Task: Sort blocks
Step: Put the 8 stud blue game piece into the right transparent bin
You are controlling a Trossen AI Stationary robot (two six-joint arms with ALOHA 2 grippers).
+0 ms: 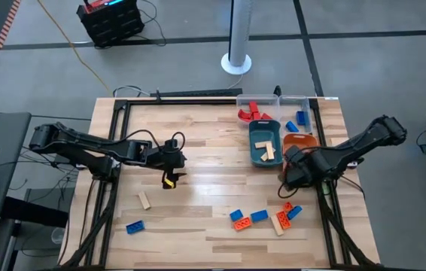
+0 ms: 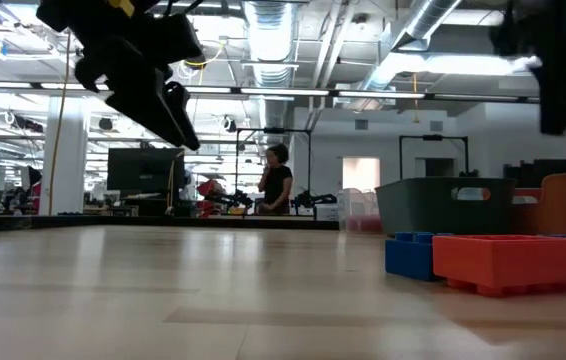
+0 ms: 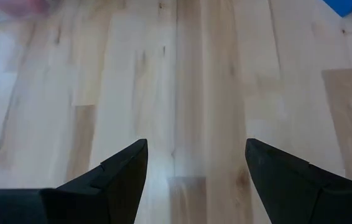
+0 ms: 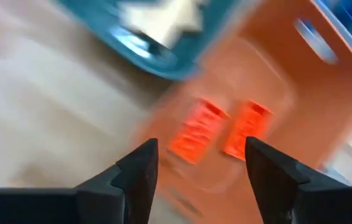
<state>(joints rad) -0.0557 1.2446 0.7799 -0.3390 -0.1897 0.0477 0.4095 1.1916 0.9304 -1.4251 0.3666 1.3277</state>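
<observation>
Loose blocks lie flat on the wooden table near its front: a tan one, a blue one, and a cluster of blue, orange and tan ones. Two orange blocks lie in the orange tray. Tan blocks lie in the teal tray. Red blocks and blue blocks lie in separate clear trays. My right gripper hangs open and empty above the orange tray. My left gripper hovers open over bare wood at mid-table.
The four trays stand close together at the far right of the table. A black frame runs along the table's edges. In the low view a blue block and an orange block lie close to the camera. A person stands far off in the room.
</observation>
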